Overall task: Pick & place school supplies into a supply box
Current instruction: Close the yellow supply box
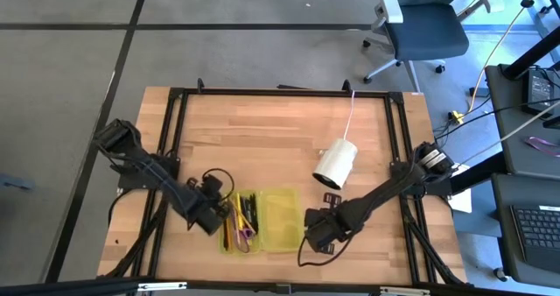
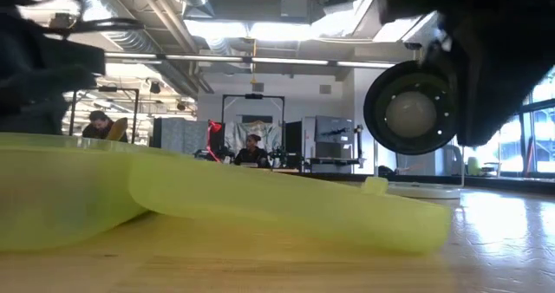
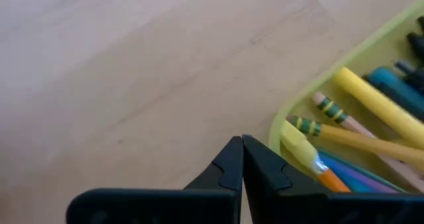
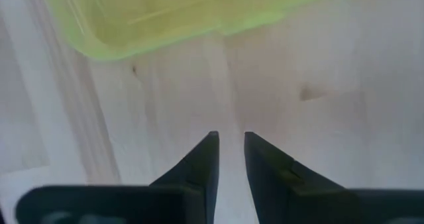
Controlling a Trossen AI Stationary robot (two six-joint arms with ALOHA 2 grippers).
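Two grippers flank the supply box (image 1: 262, 219) on the wooden table (image 1: 280, 130): the left gripper (image 3: 242, 143), fingers pressed together, sits just beside the end holding the school supplies (image 3: 361, 141); the right gripper (image 4: 230, 141), fingers slightly parted and empty, near its opposite end.

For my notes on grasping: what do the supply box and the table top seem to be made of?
Supply box: probably thin translucent yellow-green plastic, since the wood shows through its wall. Table top: looks like wood planks with visible grain and joints and a light sheen.
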